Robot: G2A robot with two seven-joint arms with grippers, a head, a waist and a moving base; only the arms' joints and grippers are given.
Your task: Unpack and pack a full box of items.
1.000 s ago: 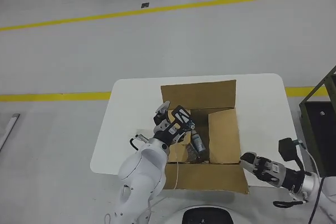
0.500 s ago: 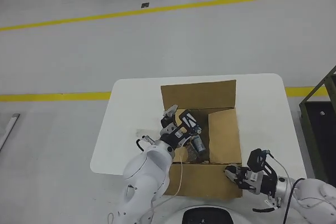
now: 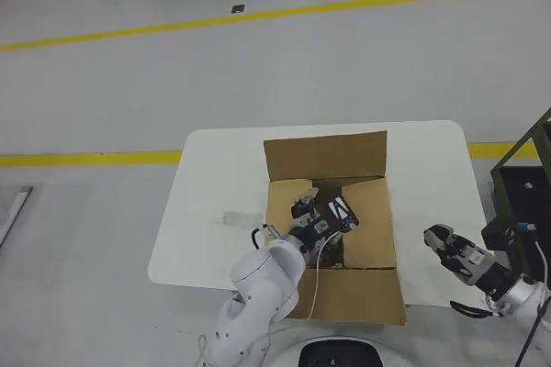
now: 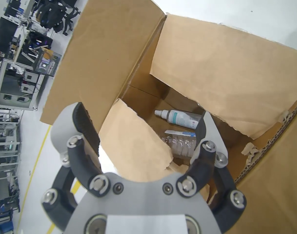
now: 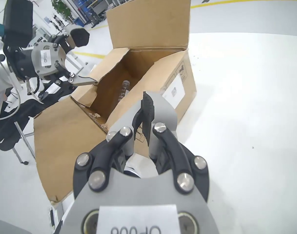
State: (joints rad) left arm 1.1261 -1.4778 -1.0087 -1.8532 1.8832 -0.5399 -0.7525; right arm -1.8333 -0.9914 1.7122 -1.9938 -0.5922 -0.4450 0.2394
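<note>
Your left claw [image 3: 323,213] has slid further over the open cardboard box [image 3: 326,156]. Your right claw [image 3: 438,240] has pulled away from the near flap and is now over the table [image 3: 211,174], beside the box.

From the left wrist, the left claw is spread wide and holds nothing. A torn side flap [image 4: 136,135] sits between its fingers. Down inside the box, a white spray bottle [image 4: 177,116] and a clear plastic bottle [image 4: 181,143] lie side by side.

From the right wrist, the right claw is pinched together with nothing in it.
</note>
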